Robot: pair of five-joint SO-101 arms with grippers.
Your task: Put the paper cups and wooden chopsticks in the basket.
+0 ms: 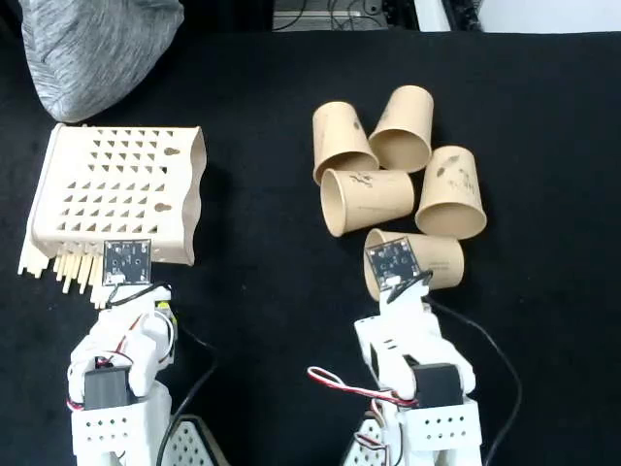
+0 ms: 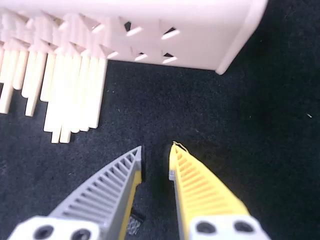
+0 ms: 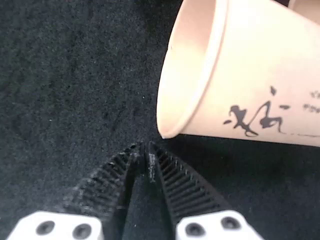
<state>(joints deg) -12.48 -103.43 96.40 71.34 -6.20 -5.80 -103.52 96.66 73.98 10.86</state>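
black cloth [image 1: 262, 116] bears five tipped paper cups [image 1: 367, 199] well apart from the basket [image 1: 116, 184], wooden chopsticks [image 1: 73, 267] jutting at its edge; nothing looks packed, left gripper [image 2: 156, 147] barely parted, right gripper [image 3: 142, 147] closed, both empty.

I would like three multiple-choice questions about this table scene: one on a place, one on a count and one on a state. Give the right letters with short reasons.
1. Where do the pale wooden chopsticks lie?
A. Among the cups
B. At the edge of the cream perforated plastic basket nearest the arms
C. In a gripper

2. How many tan paper cups lie on the black table?
A. Three
B. Five
C. Seven

3. In what state is the right gripper?
A. Shut and empty
B. Shut on a cup
C. Wide open

Key:
1 B: the stick ends jut out at that basket edge.
2 B: the high view shows five, all on their sides.
3 A: its black fingertips meet on nothing, and the nearest cup lies beside them.
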